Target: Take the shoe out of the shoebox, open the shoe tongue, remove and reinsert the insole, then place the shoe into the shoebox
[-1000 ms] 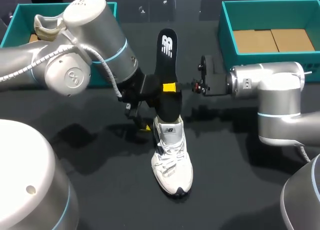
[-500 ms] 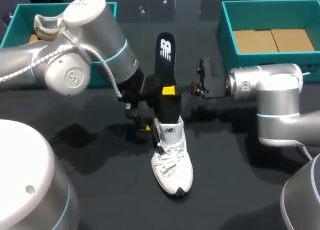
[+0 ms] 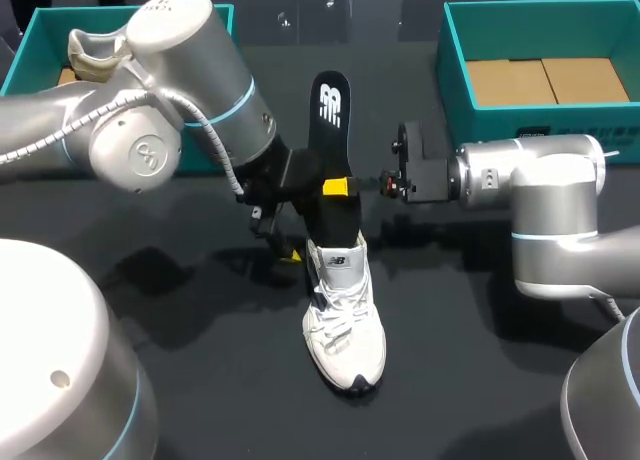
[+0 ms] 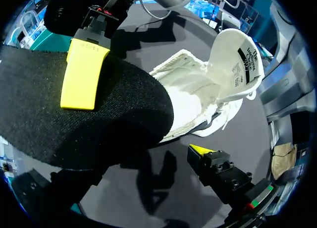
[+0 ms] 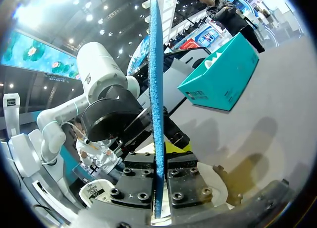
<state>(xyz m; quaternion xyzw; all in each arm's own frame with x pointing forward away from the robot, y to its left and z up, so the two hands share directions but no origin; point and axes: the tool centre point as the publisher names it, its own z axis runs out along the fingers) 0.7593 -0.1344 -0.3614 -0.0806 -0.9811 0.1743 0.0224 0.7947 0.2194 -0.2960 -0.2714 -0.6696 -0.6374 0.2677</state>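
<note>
A white sneaker point(image 3: 345, 320) stands on the black table, toe toward me, its tongue point(image 4: 237, 64) folded up and open. Upright over its heel opening stands the black insole point(image 3: 332, 140), and my right gripper point(image 3: 337, 187) is shut on its middle. In the right wrist view the insole point(image 5: 156, 89) shows edge-on, blue underneath, clamped between the fingers point(image 5: 185, 181). My left gripper point(image 3: 300, 235) is open beside the sneaker's heel. One yellow fingertip point(image 4: 200, 149) shows by the shoe point(image 4: 193, 99). The other shows in front of the insole.
An empty teal shoebox point(image 3: 455, 60) with a cardboard floor sits at the back right. Another teal box point(image 3: 30, 40), holding a beige shoe point(image 3: 95, 55), is at the back left behind my left arm.
My right gripper has carried the insole slightly down and toward the sneaker's opening. The left arm and the sneaker have stayed put.
</note>
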